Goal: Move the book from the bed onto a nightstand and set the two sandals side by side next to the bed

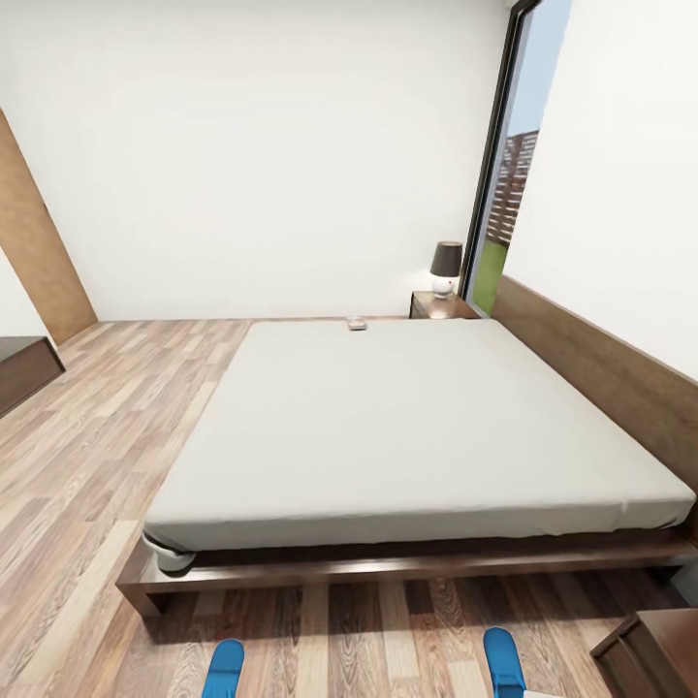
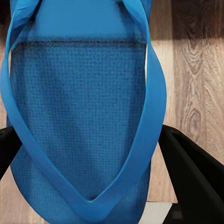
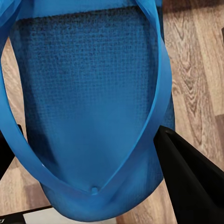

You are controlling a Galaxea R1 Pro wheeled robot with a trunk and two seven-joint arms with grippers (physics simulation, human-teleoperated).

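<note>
You hold 1 blue sandal in each tool. Your left tool [image 2: 93,154] has its dark fingers [image 2: 191,172] on either side of the left sandal [image 2: 79,116], pressed against its edges, so it is clamped on it; the sole's textured face and strap run out ahead of the tool over the wood-plank floor [image 2: 196,70]. Your right tool [image 3: 88,158] is clamped the same way on the right sandal [image 3: 88,93].

In the head view the 2 sandals [image 1: 224,669] [image 1: 504,661] sit well apart, both short of the bed's [image 1: 407,427] near side. Far ahead of both tools, a small object [image 1: 358,324], possibly the book, lies on the far edge of the mattress. Beyond it, ahead and to the right, stands the nightstand [image 1: 441,306] carrying 1 lamp [image 1: 446,267]. Another dark worktop [image 1: 659,650] is just right of the right tool.
</note>
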